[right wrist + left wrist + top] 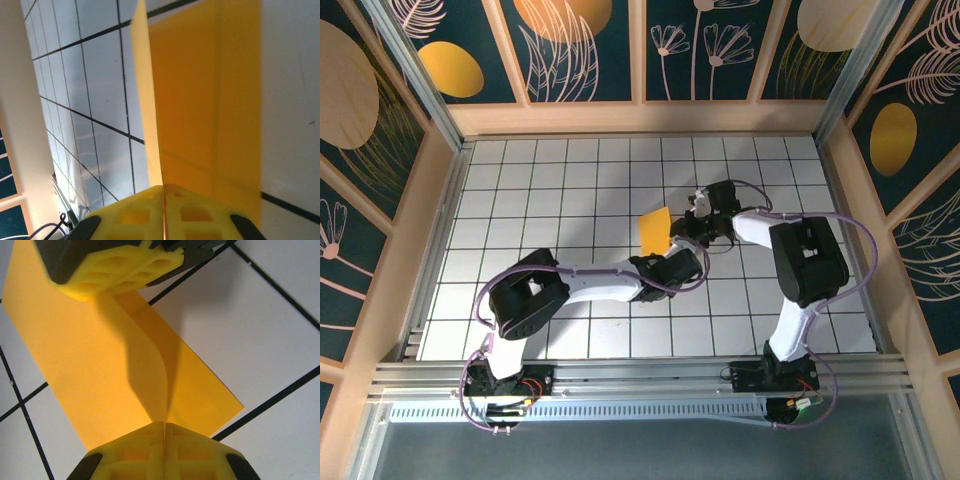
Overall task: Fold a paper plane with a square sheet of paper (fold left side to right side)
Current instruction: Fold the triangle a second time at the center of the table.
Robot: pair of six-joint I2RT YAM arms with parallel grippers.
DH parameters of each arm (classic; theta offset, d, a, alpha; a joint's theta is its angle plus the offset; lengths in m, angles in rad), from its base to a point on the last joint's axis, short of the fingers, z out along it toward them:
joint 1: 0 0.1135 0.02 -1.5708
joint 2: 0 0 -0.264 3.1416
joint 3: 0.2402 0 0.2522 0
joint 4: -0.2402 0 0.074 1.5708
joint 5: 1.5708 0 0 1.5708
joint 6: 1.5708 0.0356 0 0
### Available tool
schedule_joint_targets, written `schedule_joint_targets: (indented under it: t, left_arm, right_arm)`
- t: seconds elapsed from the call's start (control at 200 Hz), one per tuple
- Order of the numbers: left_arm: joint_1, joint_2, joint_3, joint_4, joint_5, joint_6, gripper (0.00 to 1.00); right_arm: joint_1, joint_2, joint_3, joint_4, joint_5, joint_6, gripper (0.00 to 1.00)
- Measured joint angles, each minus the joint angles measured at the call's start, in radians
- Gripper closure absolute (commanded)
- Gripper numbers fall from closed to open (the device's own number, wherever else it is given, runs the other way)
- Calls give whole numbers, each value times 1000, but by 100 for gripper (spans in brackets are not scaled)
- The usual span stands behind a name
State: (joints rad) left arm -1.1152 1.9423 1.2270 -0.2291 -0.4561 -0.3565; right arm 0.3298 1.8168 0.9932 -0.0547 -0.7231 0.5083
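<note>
Two arms, two hands, one sheet! Nearest, the left hand [164, 426] has its yellow fingers pressed tight together, pinching the raised edge of the square sheet of paper [655, 230]. Just beyond it, the right hand [163, 188] is easing open, with the upright flap running straight into the seam between its fingers. That single yellow-orange sheet sits near the middle of the gridded table [560, 180], part of it flat on the tiles and part lifted in a curl between both hands.
</note>
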Motion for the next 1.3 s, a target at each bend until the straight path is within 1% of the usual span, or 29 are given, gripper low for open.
schedule_joint_targets:
  t: [0.095, 0.2, 0.34, 0.37, 0.415, 0.51, 0.586, 0.631, 0.791, 0.946, 1.166, 1.301]
  left_arm:
    - [24, -33, -19, 24, 66, -14, 100]
    - [79, -79, -61, 65, 186, -41, 100]
    - [171, -119, -121, 141, 379, -94, 100]
    - [191, -122, -135, 160, 423, -107, 100]
    - [220, -124, -154, 192, 489, -130, 100]
    - [272, -124, -200, 260, 619, -182, 100]
    - [305, -123, -228, 299, 697, -218, 100]
    - [319, -122, -237, 314, 733, -237, 100]
    - [346, -120, -269, 381, 814, -287, 100]
    - [356, -110, -286, 410, 854, -320, 100]
    - [361, -97, -287, 420, 871, -335, 100]
    - [368, -97, -287, 420, 872, -337, 97]
  right_arm:
    - [-17, -56, -2, -4, 19, -24, 72]
    - [-56, -131, -23, -5, 45, -50, 65]
    - [-105, -216, -85, -18, 79, -89, 65]
    - [-109, -228, -98, -21, 84, -97, 66]
    - [-112, -245, -121, -25, 87, -112, 71]
    - [-109, -266, -171, -29, 81, -137, 86]
    - [-95, -270, -213, -29, 69, -138, 100]
    - [-79, -270, -237, -32, 67, -140, 100]
    - [-5, -263, -283, -23, 44, -131, 100]
    - [48, -215, -286, 6, 41, -111, 100]
    - [61, -163, -287, 14, 45, -106, 100]
    - [68, -145, -287, 12, 55, -107, 100]
